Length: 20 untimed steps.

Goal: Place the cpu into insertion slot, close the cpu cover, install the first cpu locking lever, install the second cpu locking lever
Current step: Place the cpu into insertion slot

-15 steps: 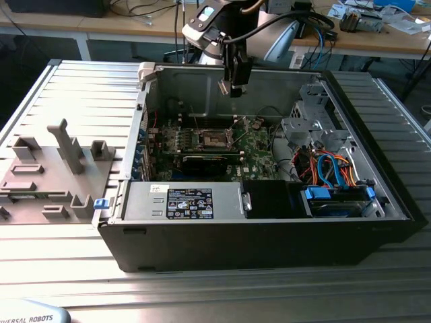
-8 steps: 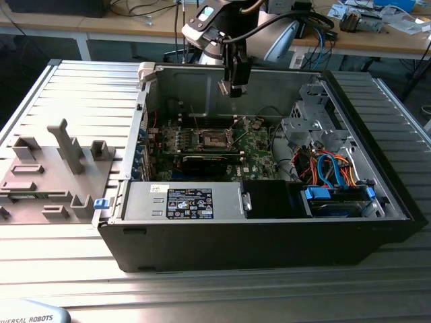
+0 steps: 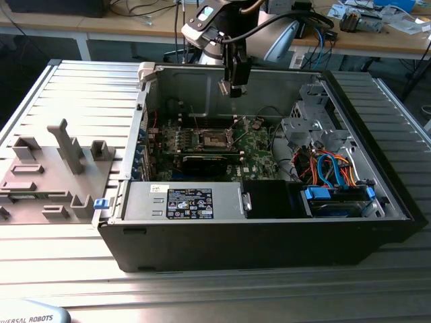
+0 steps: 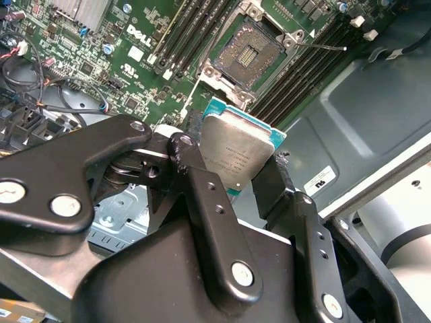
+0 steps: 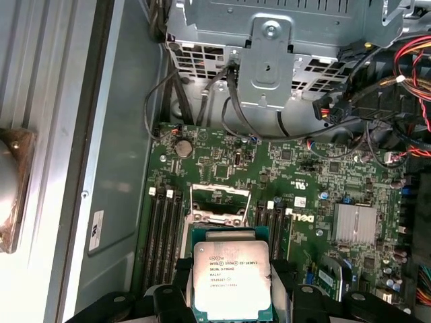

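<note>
1. The fingers (image 4: 202, 195) are clamped on two opposite edges of the chip (image 4: 237, 151). They hold it above the slot (image 4: 250, 50) and well apart from it, so it is not yet seated.
2. The hold is on thin edges only, so I judge that a jolt could let the chip (image 5: 231, 279) slide or tip between the fingers.
3. If the chip meets the slot (image 5: 219, 198) tilted or turned, a corner could dig into the slot's bare contact field and bend it.
4. Rows of memory slots (image 4: 188, 33) run just beside the slot on both sides. The broad fingers could strike them on the way down.
5. A thin wire lever (image 4: 323, 46) juts out beside the slot and could snag a finger or the chip's edge.
6. The cover stands open at the slot. If it lay across the slot, the chip would land on metal.
7. The open computer case (image 3: 269, 235) lies on the ribbed tabletop (image 3: 67, 282). It holds the green board (image 3: 259, 151) that carries the slot (image 3: 217, 138).
8. Also inside the case, a long black card (image 3: 205, 161) lies near the slot. A silver box (image 3: 188, 200) with a label lies in front of the card.
9. Well apart from the slot, the case holds a metal cage (image 3: 310, 121) and a tangle of blue and orange cables (image 3: 330, 168).
</note>
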Tool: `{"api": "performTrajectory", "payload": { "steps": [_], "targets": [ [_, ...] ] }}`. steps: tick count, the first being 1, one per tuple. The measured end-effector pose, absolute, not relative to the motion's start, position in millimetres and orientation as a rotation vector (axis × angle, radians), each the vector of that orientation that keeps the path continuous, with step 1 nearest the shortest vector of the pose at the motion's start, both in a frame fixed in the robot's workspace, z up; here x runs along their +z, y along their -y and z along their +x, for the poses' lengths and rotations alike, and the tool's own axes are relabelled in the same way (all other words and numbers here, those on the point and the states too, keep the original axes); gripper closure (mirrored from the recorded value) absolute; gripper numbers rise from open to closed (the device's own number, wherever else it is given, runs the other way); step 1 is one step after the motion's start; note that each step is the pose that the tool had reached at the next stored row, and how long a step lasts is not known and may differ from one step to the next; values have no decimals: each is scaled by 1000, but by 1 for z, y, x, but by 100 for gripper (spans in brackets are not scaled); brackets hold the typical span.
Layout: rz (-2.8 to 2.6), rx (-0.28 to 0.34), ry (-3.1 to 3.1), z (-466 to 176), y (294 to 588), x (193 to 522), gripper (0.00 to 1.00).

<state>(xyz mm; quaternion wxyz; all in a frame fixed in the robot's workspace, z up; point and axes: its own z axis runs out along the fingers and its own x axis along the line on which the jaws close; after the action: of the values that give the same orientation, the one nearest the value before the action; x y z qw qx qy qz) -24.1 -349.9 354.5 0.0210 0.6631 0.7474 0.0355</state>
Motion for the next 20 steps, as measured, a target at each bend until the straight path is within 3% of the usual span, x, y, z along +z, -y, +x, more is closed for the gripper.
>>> {"api": "performTrajectory", "payload": {
  "steps": [20],
  "targets": [
    [2084, 109, -2290, -24, 350, 354, 46]
  ]
}}
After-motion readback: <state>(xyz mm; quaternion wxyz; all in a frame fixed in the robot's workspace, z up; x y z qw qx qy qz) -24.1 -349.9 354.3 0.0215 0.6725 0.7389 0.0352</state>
